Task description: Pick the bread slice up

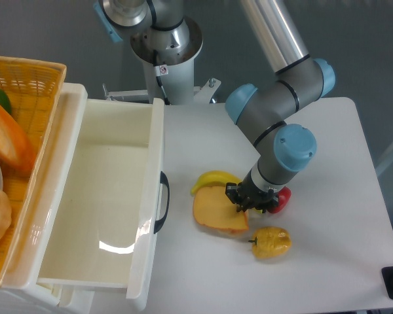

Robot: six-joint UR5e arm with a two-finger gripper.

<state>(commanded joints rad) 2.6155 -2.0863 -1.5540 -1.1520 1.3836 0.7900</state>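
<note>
bread: lying flat on the white table, a bit right of the drawer's handle, orange face up with the darker crust along the lower edge

gripper: I've got it down at the bread's right edge, fingers low over the crust. From my feed I honestly can't tell if it's spread or pinching anything, the wrist hides that

banana: touching the bread's top left edge, curving up behind it

red pepper: just right of the gripper, mostly hidden by it

yellow pepper: just below and right of the bread, not touching it as far as I can see

drawer: pulled out, white, black handle facing the bread

basket: far left, orange loaf in it
</note>
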